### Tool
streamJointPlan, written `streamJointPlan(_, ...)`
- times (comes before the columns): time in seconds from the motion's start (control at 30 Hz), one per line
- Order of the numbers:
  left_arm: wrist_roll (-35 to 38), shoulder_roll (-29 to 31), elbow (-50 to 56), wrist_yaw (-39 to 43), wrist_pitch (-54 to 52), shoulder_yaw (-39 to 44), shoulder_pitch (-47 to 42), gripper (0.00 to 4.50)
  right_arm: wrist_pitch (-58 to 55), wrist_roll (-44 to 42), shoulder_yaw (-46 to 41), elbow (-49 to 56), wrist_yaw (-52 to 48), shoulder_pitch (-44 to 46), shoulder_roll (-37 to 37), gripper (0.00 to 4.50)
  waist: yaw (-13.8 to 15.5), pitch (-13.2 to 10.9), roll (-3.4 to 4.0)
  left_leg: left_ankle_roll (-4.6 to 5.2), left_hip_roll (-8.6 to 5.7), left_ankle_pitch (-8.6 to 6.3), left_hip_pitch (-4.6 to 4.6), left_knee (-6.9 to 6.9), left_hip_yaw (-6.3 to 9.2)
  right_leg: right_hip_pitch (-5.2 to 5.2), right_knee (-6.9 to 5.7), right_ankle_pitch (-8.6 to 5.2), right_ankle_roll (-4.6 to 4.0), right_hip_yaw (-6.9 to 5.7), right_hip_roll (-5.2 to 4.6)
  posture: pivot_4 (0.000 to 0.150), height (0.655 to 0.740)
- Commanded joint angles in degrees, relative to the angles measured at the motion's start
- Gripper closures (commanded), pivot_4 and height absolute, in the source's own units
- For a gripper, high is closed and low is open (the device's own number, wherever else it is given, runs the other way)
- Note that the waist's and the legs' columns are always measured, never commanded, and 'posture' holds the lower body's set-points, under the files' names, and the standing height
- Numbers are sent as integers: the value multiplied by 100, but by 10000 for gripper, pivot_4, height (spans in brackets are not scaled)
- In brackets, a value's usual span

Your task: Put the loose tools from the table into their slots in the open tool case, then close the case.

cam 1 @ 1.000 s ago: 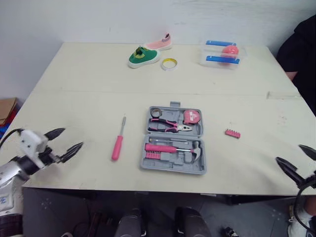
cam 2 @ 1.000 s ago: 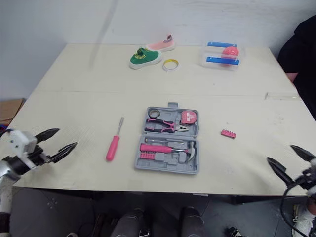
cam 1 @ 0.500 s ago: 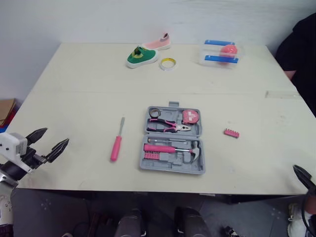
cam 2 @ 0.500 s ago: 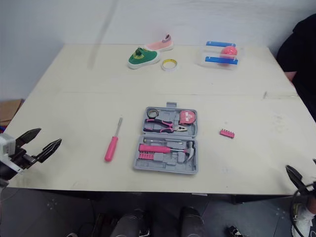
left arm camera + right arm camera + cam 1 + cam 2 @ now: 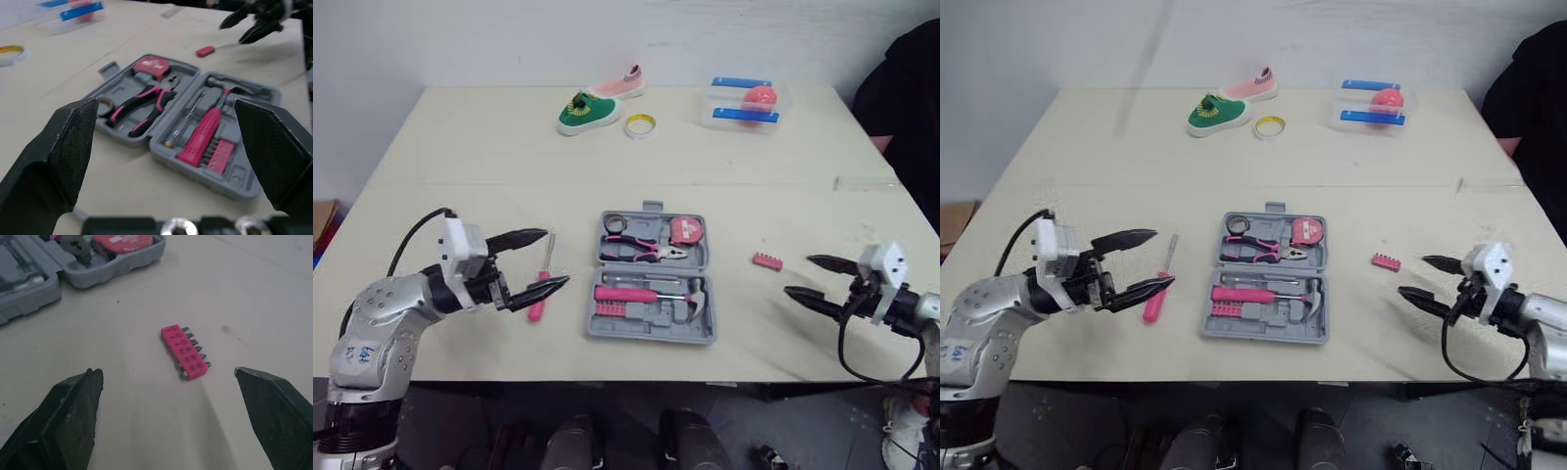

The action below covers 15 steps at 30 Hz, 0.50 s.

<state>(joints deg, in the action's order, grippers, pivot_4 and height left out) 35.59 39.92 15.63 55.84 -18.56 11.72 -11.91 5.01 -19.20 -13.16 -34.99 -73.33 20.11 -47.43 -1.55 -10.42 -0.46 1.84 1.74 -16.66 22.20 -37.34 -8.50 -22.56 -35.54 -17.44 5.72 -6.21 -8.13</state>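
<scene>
Left eye view gives you the layout: the open tool case (image 5: 651, 334) lies flat on the table (image 5: 460, 147) between your arms, within reach of either. Your left jaws are spread wide and hold nothing, close by the pink-handled screwdriver (image 5: 1152, 307), which lies just left of the case. Your right jaws, equally spread and empty, point at the pink bit holder (image 5: 186, 352) lying apart to the case's right. That split looks sensible: each arm faces the loose tool on its own side.

Count two loose tools: one screwdriver, one bit holder. Seated in the case are one pair of pliers (image 5: 646, 247), one tape measure (image 5: 686, 230) and one hammer (image 5: 651, 294). Farther back sit two shoes (image 5: 579, 110), one tape roll (image 5: 638, 124) and one clear box (image 5: 744, 103).
</scene>
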Motion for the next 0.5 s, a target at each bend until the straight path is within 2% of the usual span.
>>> streamJointPlan(0.03,215,-8,460,365,-184,-474,-228,393,584,386,287,-1218,-294,879,0,0,-7,-1,1,-1,1,1,-4,-1,0,4,1,0,0,2,-1,1500,7400)
streamJointPlan(0.2,289,-87,705,475,-333,-743,-328,393,1175,910,632,-2700,-481,1860,39,0,-11,-2,1,-12,10,4,0,-1,-2,-1,3,-3,-5,10,40,1500,7400)
streamJointPlan(0.5,390,-3,852,519,-497,-633,-215,393,1810,1252,742,-3541,-702,2378,284,0,-29,-2,1,-17,18,10,-1,-17,2,3,-4,-6,-11,21,45,1500,7400)
